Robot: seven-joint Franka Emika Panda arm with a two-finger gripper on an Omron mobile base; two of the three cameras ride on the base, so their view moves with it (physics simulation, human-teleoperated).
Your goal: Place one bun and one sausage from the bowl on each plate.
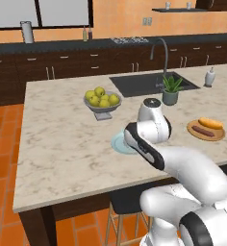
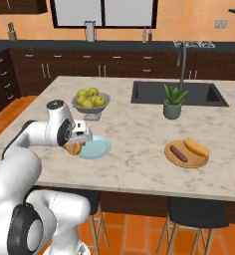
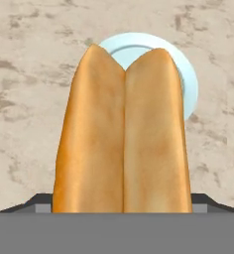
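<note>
End effector (image 2: 74, 147) is gripping a golden-brown split hot-dog bun (image 3: 123, 134) in wide-spread jaws, hovering over a pale blue round plate (image 2: 95, 148) on the beige marble worktop (image 2: 139, 134), tan wooden plate (image 2: 186, 154) carrying bun and sausage lying farther right.
</note>
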